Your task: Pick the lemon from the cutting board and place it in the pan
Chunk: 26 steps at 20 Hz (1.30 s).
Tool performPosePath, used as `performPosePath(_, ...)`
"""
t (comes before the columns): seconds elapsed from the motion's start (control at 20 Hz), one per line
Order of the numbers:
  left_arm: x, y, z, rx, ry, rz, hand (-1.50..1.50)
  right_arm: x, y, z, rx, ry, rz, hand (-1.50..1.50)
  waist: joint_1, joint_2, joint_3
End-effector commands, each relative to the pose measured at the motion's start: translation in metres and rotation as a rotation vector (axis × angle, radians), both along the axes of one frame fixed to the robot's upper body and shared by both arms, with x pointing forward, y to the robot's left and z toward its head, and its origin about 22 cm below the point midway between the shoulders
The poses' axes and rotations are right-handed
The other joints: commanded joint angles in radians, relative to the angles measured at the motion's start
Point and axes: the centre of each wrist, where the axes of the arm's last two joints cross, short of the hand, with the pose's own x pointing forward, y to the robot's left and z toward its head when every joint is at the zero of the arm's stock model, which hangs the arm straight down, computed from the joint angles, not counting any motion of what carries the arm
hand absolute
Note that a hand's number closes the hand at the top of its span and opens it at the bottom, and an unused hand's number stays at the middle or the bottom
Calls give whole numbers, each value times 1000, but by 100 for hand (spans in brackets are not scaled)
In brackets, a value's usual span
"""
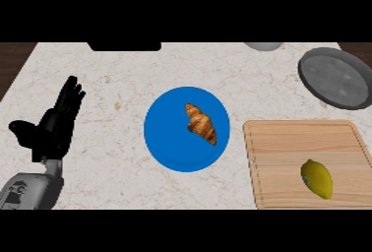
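Note:
A yellow lemon (317,178) lies on the wooden cutting board (291,142) at the lower right of the head view. The grey pan (337,77) sits at the far right, beyond the board. My left hand (54,125) rests open at the left side of the counter, fingers straight and pointing away, far from the lemon. My right hand does not show.
A blue plate (170,142) with a croissant (201,123) on it stands in the middle, left of the board. A grey round object (263,46) peeks in at the top edge. A dark object (124,46) lies at the top left.

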Motion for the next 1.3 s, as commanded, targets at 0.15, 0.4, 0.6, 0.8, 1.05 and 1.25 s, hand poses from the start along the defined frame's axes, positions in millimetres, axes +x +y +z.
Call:
performPosePath(0.15,13,-7,14,-5,-9,7,0,-3,9,-11,-56,48,-56,-150,3,2,0)
performPosePath(0.4,15,8,8,5,-4,-9,0,-6,28,-51,-110,47,-111,-150,6,3,1)
performPosePath(0.6,9,6,23,1,-12,-12,0,8,34,-39,-162,83,-144,-150,12,2,0)
performPosePath(0.8,6,1,10,11,-8,-10,0,13,23,-51,-173,126,-94,-150,10,2,1)
performPosePath(1.05,3,-6,12,1,-4,-9,0,8,34,-93,-202,163,-28,-150,10,2,1)
performPosePath(1.25,30,-8,12,3,-7,-3,0,30,44,-67,-217,136,-23,-150,8,4,0)
